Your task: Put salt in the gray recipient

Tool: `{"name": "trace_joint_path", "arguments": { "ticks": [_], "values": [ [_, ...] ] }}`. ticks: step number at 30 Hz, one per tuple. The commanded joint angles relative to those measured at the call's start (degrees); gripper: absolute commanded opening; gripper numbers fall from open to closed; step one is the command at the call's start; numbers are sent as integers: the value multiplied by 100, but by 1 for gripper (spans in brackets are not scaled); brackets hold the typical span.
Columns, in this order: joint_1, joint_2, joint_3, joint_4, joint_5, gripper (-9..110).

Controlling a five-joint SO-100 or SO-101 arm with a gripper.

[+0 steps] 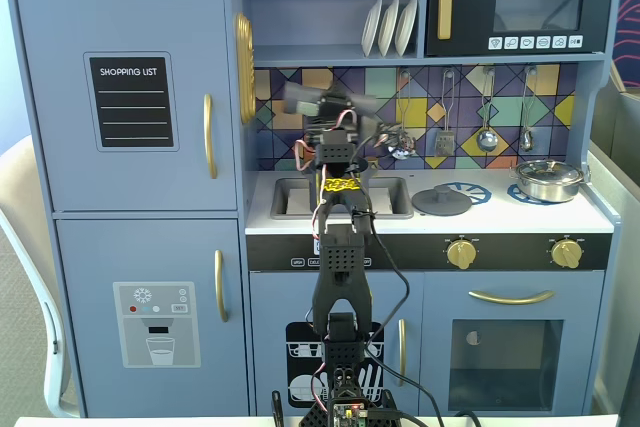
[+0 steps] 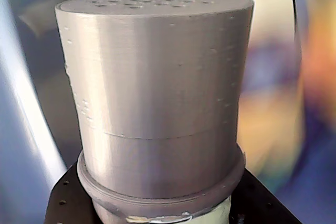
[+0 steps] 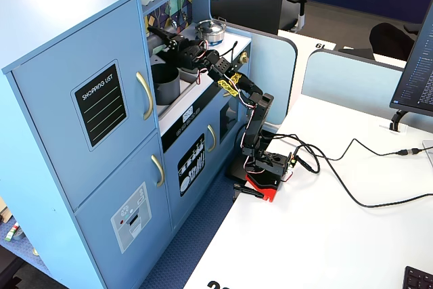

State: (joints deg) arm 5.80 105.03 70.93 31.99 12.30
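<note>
Hand (image 3: 157,34) grips salt (image 2: 157,93) above gray recipient (image 3: 164,82)

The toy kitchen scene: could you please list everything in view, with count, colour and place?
salt: one, gray, held up over the sink area
gray recipient: one, dark gray, in the sink
lid: one, dark gray, flat on the stovetop
steel pan: one, silver, far right burner in a fixed view
plates: three, white, upper shelf
utensils: several, silver, hanging on the backsplash
gripper: one, black, shut on the salt
</note>
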Motion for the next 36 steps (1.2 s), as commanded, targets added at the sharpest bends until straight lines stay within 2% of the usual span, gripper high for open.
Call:
{"name": "trace_joint_path", "arguments": {
  "ticks": [1, 12, 16, 20, 25, 32, 36],
  "values": [
    [738, 229, -439, 105, -1415, 0],
    [2777, 492, 79, -114, -5484, 0],
    [3437, 483, 554, -606, -7128, 0],
    [4017, 431, 1187, -1318, -8174, 0],
    [4315, 255, 1890, -2461, -9026, 0],
    [4298, -281, 1916, -2786, -10116, 0],
    [4298, -712, 1775, -3067, -10362, 0]
  ]
}}
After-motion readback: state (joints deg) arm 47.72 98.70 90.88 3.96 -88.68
